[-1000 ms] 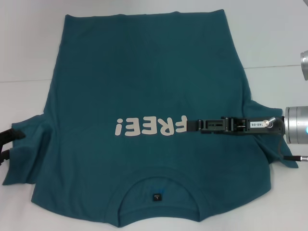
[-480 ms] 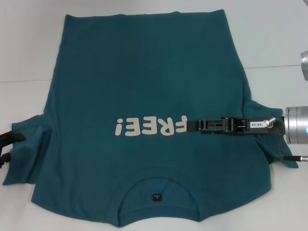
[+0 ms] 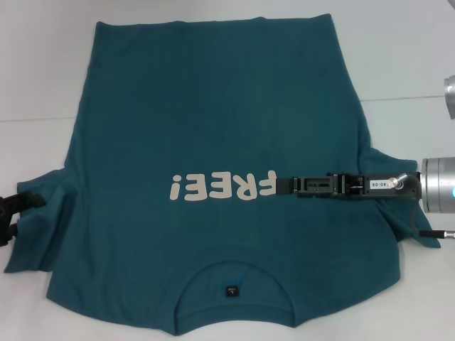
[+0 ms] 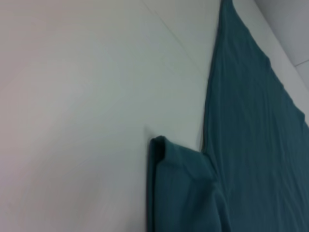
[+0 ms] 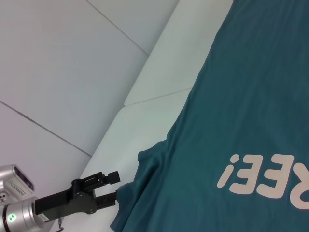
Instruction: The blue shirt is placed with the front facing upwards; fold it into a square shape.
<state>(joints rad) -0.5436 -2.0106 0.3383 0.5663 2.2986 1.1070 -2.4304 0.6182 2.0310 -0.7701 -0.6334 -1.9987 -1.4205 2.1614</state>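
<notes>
The blue shirt (image 3: 213,121) lies spread flat on the white table, front up. Its collar (image 3: 231,270) is at the near edge, and the white "FREE!" lettering (image 3: 220,187) reads upside down. My right gripper (image 3: 284,186) reaches in from the right over the chest and ends beside the lettering. My left gripper (image 3: 27,214) is at the far left, open, with its fingers at the edge of the left sleeve (image 3: 35,227). The right wrist view shows that left gripper (image 5: 116,186) open against the sleeve (image 5: 145,183). In the left wrist view, only the table, the shirt (image 4: 251,121) and its folded-over sleeve (image 4: 178,193) show.
The white table (image 3: 43,64) extends past the shirt on the left, right and far sides. A seam line (image 3: 405,98) crosses the table at the right. The right arm's silver wrist (image 3: 437,185) hangs over the right sleeve. A cable (image 3: 426,231) runs below it.
My left gripper has shifted slightly toward the left sleeve. The right arm and the shirt have not moved.
</notes>
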